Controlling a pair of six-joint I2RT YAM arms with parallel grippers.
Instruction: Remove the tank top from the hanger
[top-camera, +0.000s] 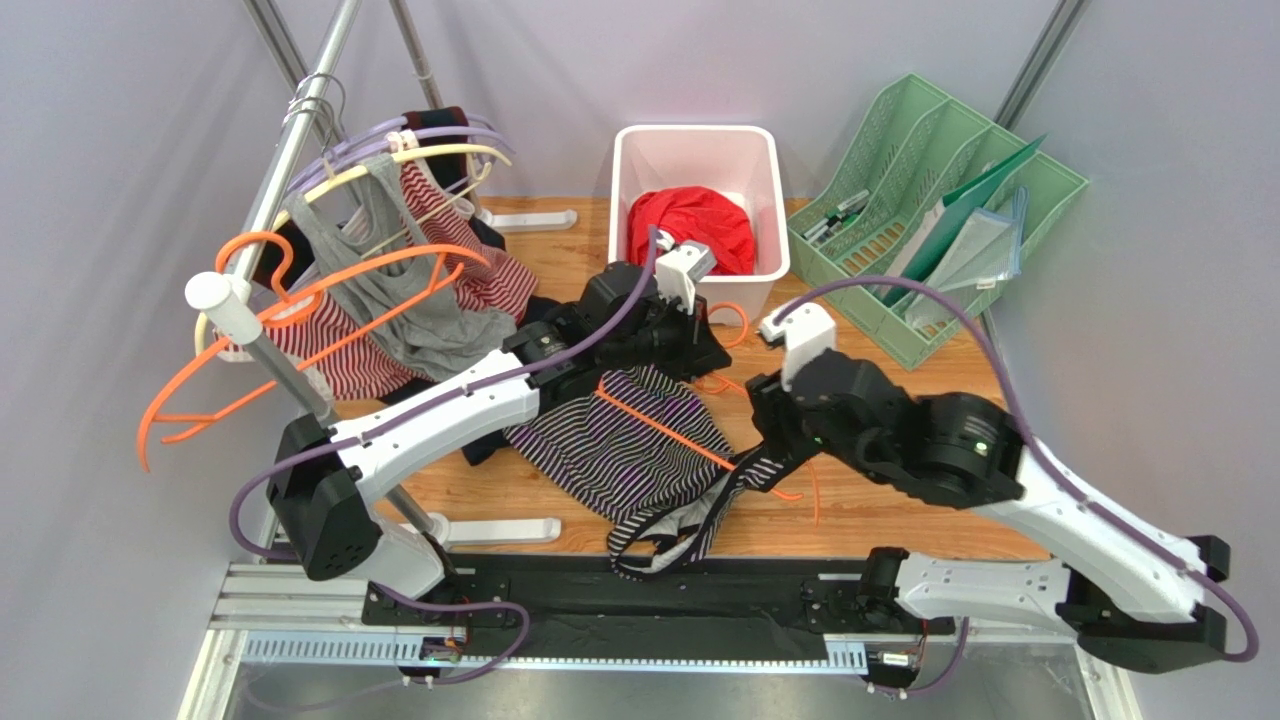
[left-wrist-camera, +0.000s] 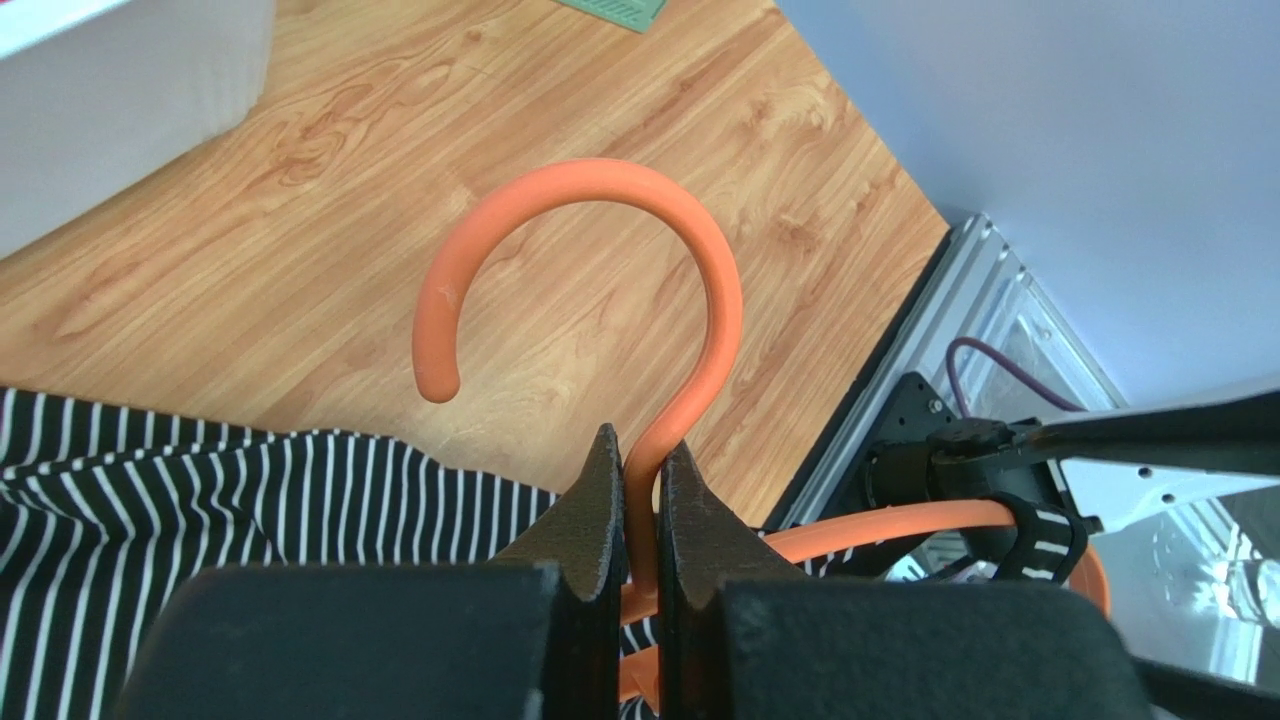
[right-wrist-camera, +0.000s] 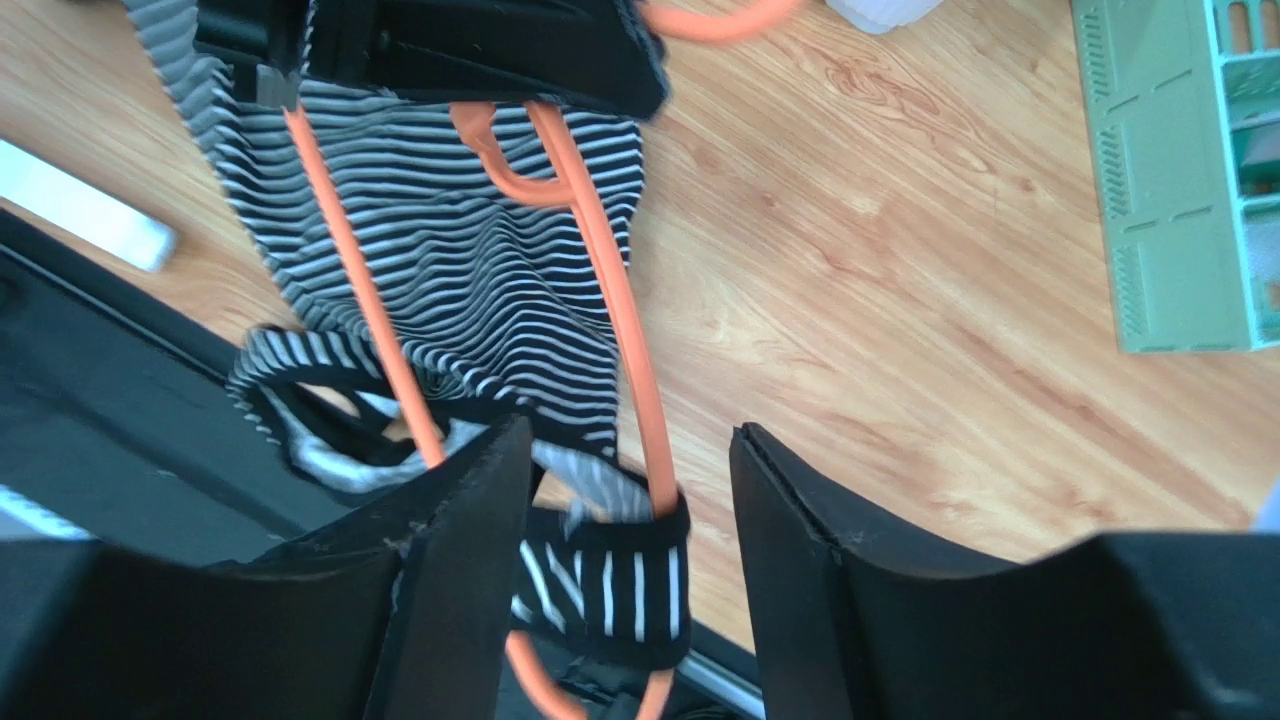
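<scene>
A black-and-white striped tank top (top-camera: 631, 443) hangs over the wooden table, still threaded on an orange hanger (top-camera: 669, 425). My left gripper (top-camera: 706, 323) is shut on the hanger's neck just below the hook (left-wrist-camera: 601, 240); the stripes show at the lower left of the left wrist view (left-wrist-camera: 196, 495). My right gripper (top-camera: 766, 450) is open over the hanger's near end. In the right wrist view a striped strap (right-wrist-camera: 624, 578) wrapped round the orange hanger arm (right-wrist-camera: 609, 285) lies between my open fingers (right-wrist-camera: 466, 540), untouched.
A white bin (top-camera: 699, 150) with a red garment stands at the back. A green file organizer (top-camera: 932, 210) is at the back right. A rack pole (top-camera: 278, 360) on the left holds several hangers with clothes (top-camera: 406, 255). A black rail runs along the near edge.
</scene>
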